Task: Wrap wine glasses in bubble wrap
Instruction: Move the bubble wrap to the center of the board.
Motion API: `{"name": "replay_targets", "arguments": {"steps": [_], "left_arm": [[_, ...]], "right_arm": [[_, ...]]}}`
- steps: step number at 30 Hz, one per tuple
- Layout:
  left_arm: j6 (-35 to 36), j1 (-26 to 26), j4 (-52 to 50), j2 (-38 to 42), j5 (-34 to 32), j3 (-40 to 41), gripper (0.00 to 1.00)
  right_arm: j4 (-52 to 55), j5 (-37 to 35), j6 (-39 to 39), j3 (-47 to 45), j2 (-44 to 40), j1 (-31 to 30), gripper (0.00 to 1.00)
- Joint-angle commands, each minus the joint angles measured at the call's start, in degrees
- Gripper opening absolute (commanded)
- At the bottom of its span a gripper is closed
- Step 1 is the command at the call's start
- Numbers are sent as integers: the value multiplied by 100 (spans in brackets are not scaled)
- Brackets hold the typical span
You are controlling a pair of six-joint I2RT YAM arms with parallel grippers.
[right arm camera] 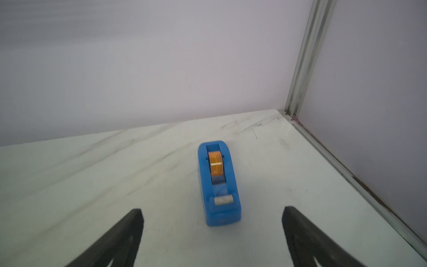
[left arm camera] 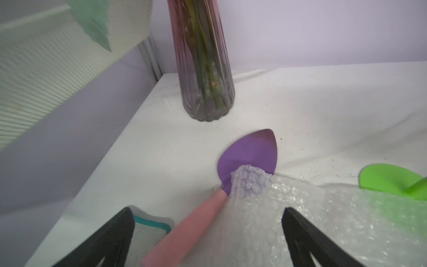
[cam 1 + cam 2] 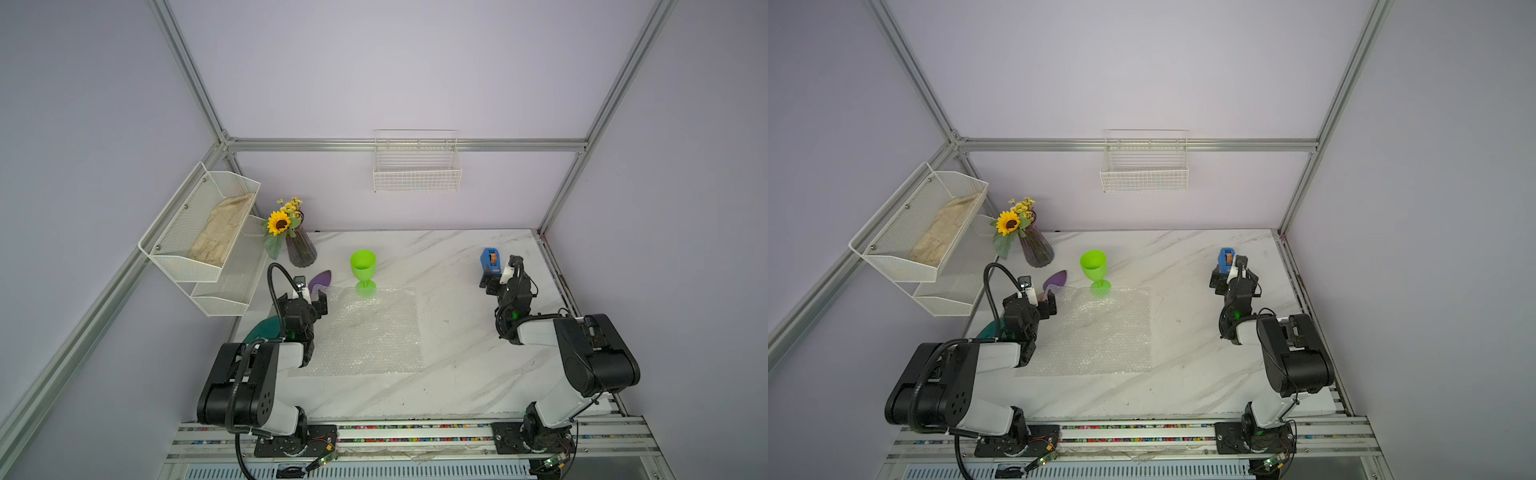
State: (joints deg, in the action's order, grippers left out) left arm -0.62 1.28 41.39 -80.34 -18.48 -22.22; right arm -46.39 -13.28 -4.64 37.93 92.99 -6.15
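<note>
The marble table (image 3: 457,382) fills the cell floor, with the left arm (image 3: 249,374) based at 7 o'clock and the right arm (image 3: 590,357) at 5. The wrap (image 3: 365,332) lies flat left of centre, its 9 o'clock edge partly hidden under the left arm. A mesh shelf (image 3: 199,266) hangs at 9 o'clock with a beige cloth (image 3: 222,235) in its upper tray, and a wire basket (image 3: 417,178) hangs on the wall at 12. The ribbed vase (image 3: 301,251) stands at 10 o'clock, its top cut off in the left wrist view. The goblet (image 3: 363,266) stands upright at the wrap's 12 o'clock edge. Whether its foot sits on the sheet or just beside it cannot be told. The blue dispenser (image 1: 218,185) sits at 2 o'clock. The left gripper (image 2: 208,210) hangs spread over the wrap's 10 o'clock corner, pinching nothing. That corner covers the neck of a purple spatula (image 2: 251,154), whose pink handle runs out of frame between the fingers (image 2: 300,231). The right gripper (image 1: 212,209) is likewise spread wide and holds nothing, the dispenser just ahead and apart from both fingers. A teal thing (image 3: 266,328) at the wrap's 9 o'clock is mostly hidden by the left arm and hard to name.
</note>
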Motion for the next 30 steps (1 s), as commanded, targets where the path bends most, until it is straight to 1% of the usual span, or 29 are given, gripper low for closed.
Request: {"name": "replay_targets", "arguments": {"steps": [1, 4, 6, 7, 9, 10, 12, 14, 18, 20, 22, 25, 30], "left_arm": [[-678, 65, -1484, 731, -584, -716, 100], [-1380, 74, -3073, 1059, -288, -1328, 100], [-1696, 74, -3930, 1159, 49, -1713, 100], [-1818, 74, -4243, 1161, 233, -1894, 100], [-1815, 75, -5030, 1135, 767, -2314, 100], [-1849, 88, -5319, 1130, 869, -2475, 100], [-1934, 85, -5826, 1133, 996, -2751, 100], [-1891, 88, -6135, 1176, 1123, -2881, 100], [-1795, 91, -6256, 1423, 1144, -2846, 100], [-1734, 87, -6256, 1538, 1136, -2793, 100], [-1671, 92, -6276, 1635, 1120, -2754, 100], [-1619, 87, -6310, 1761, 1136, -2738, 100], [-1523, 86, -6405, 1793, 1072, -2778, 100]], "right_arm": [[2112, 926, -968, 881, -244, -96, 94], [2948, 1994, -1915, 1504, -15, -314, 87], [3488, 2600, -2392, 1924, 231, -634, 82], [3747, 2826, -2517, 2112, 351, -799, 81], [4314, 3347, -2703, 2499, 638, -1206, 77], [4510, 3590, -2821, 2608, 754, -1402, 77], [4654, 4029, -3063, 2657, 923, -1717, 76], [4689, 4310, -3254, 2655, 1025, -2025, 76], [4643, 4798, -3636, 2710, 1295, -2636, 77], [4694, 4965, -3802, 2774, 1513, -2879, 77], [4982, 4962, -3804, 2961, 1759, -3068, 78], [5455, 4587, -3779, 3123, 1971, -3224, 78], [6140, 3989, -3744, 3117, 1981, -3212, 80]]}}
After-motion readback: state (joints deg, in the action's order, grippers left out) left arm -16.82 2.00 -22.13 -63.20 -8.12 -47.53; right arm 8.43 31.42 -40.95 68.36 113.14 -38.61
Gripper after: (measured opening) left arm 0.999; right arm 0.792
